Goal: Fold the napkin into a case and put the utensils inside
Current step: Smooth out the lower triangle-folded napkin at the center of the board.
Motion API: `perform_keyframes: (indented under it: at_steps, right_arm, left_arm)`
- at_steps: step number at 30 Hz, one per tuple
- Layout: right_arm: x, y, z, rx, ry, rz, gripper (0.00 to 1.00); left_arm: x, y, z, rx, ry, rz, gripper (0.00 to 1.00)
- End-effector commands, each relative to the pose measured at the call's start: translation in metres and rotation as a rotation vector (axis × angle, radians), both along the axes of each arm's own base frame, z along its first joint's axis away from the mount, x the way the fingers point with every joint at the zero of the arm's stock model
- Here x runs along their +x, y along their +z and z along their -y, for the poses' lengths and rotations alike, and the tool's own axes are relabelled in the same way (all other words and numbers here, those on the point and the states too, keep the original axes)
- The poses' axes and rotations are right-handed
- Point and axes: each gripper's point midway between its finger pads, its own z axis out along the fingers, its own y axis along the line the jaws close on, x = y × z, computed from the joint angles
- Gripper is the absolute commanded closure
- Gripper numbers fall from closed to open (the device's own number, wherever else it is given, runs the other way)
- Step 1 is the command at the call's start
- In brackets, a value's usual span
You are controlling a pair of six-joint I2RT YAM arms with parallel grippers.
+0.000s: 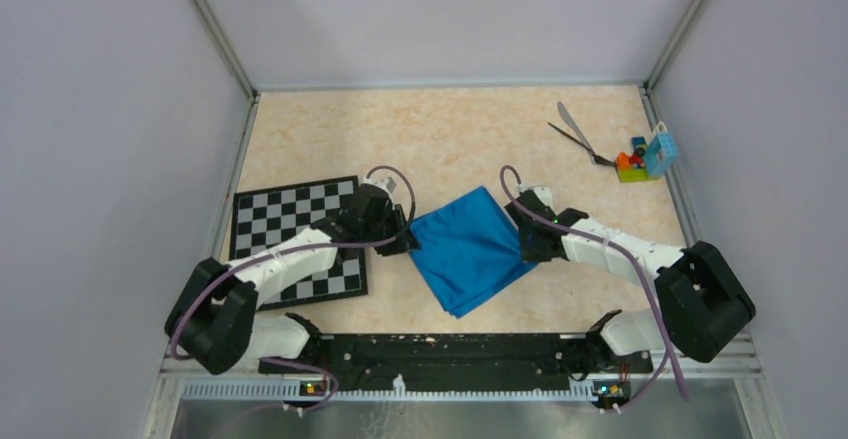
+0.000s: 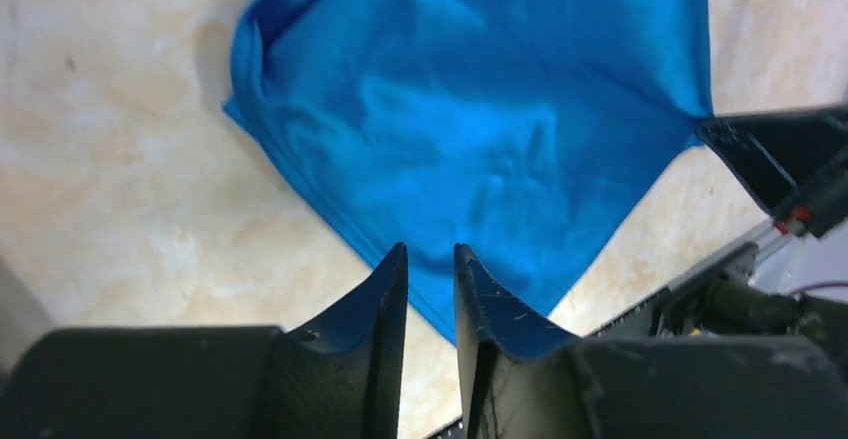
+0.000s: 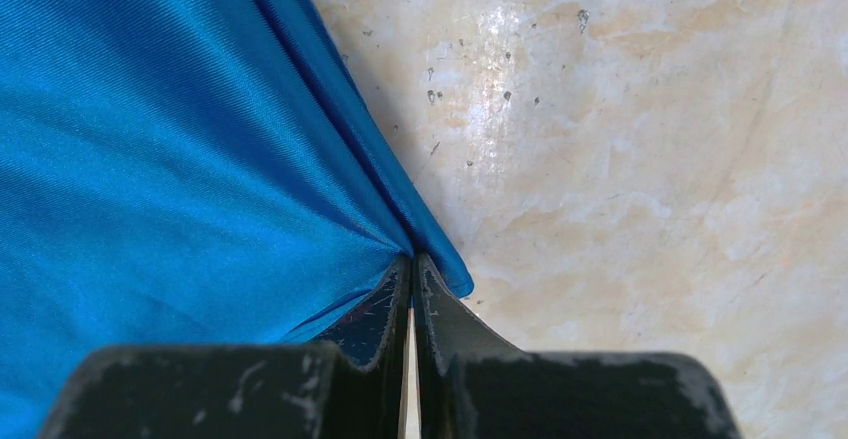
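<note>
obs: napkin (image 1: 470, 249) lies folded in layers, flat on the counter (image 1: 450, 129), turned like a diamond between your two arms

right claw (image 3: 412, 259): pressed together, pinching the napkin's right corner; the cloth draws into creases toward the tips

left claw (image 2: 430, 251): fingers stand a narrow slit apart at the napkin's left corner, blue cloth showing through the gap; you cannot tell from the wrist view whether they touch it

silver knife (image 1: 570, 122) and thin black utensil (image 1: 573, 139) lie in a narrow v at the far right of the counter, well apart from the napkin, their near ends just beside the toy blocks (image 1: 640, 159)

any print on the blocks is too small to read

chessboard (image 1: 290, 214) lies at the left of the counter, near the napkin; your left arm reaches across it
</note>
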Motion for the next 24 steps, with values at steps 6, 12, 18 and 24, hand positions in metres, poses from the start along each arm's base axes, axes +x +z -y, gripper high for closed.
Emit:
perform_keyframes:
  at_steps: [6,12,18,24]
  right_arm:
    - [0.016,0.013,-0.002,0.026,-0.017,0.066,1.00]
    - [0.021,0.020,0.013,-0.050,-0.053,0.098,1.00]
    - [0.033,0.005,0.029,-0.124,-0.109,0.101,1.00]
    - [0.039,0.010,0.014,-0.041,-0.086,0.051,1.00]
  left_arm:
    - [0.065,-0.028,-0.002,0.075,0.044,0.019,0.85]
    - [0.063,-0.069,-0.013,0.145,0.061,-0.060,0.92]
    - [0.053,-0.089,-0.013,0.143,0.048,-0.108,0.95]
    - [0.074,-0.086,-0.008,0.170,0.013,-0.084,0.96]
